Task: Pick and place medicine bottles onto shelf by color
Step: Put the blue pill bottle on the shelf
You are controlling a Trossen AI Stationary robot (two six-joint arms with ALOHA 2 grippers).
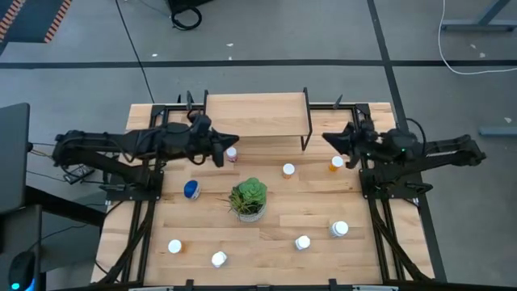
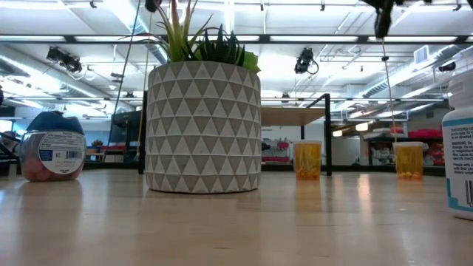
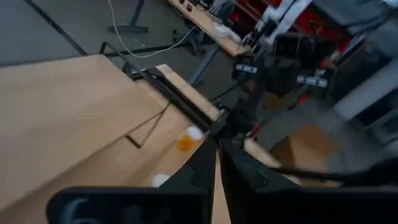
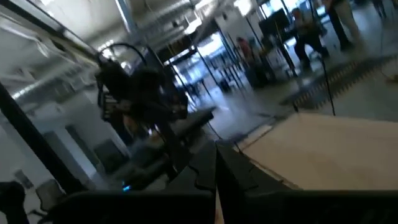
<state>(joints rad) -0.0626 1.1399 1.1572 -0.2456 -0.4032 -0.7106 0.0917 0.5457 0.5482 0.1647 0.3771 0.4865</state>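
Observation:
The shelf point(image 1: 257, 115) is a light-wood board on black legs at the table's far middle. Bottles stand upright on the tabletop: a pinkish one point(image 1: 232, 153), a white-capped one point(image 1: 288, 170), an orange one point(image 1: 337, 163), a blue one point(image 1: 191, 189), and several white-capped ones along the near edge point(image 1: 219, 259). My left gripper point(image 1: 229, 142) is shut and empty, raised near the shelf's left front corner, beside the pinkish bottle. My right gripper point(image 1: 329, 139) is shut and empty, raised off the shelf's right front corner, just beyond the orange bottle. The wrist views show both sets of fingers closed point(image 3: 217, 158) point(image 4: 216, 165).
A green plant in a patterned pot point(image 1: 248, 199) stands mid-table and fills the centre of the low view point(image 2: 203, 125). Black frame rails run along both table sides point(image 1: 133, 210). The shelf top is bare wood. Open tabletop lies between the plant and the shelf.

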